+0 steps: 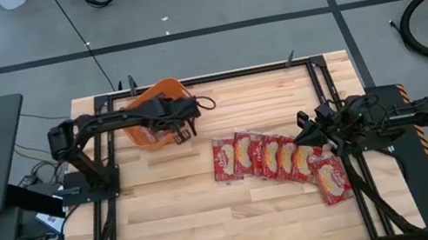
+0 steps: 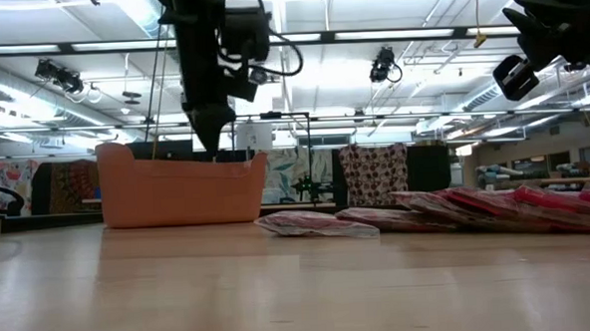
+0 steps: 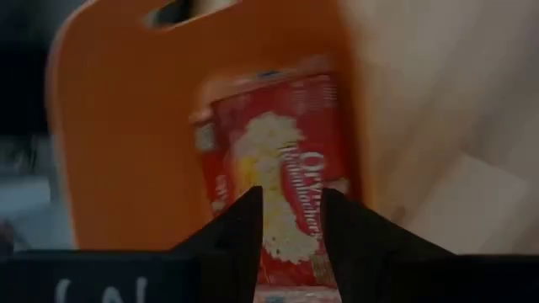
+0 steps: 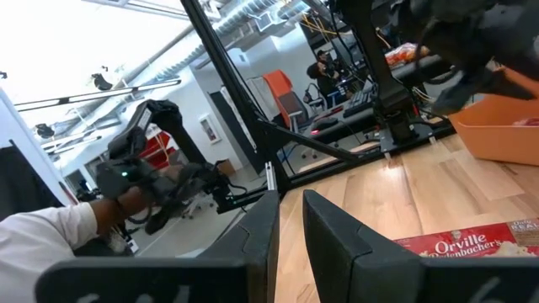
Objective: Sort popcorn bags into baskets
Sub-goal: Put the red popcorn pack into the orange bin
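Dark fingers (image 3: 290, 227) of the left gripper (image 1: 181, 131) are seen parted, with a red bag (image 3: 278, 168) lying beyond them inside the orange basket (image 1: 136, 121); no grip on it is shown, so the bag appears to have been let go. The left gripper is held over the basket's near rim. For this step to be done well, the fingers should be spread fully before the arm is raised, and the lift taken straight up, so that neither the bag nor the basket wall is snagged. The other bags (image 1: 278, 158) are fanned in an overlapping row on the table, well apart from the basket. The right gripper (image 1: 315, 129) waits by that row's right end, its fingers narrowly parted and nothing held. The bag nearest the basket would be judged the easiest to lift next.
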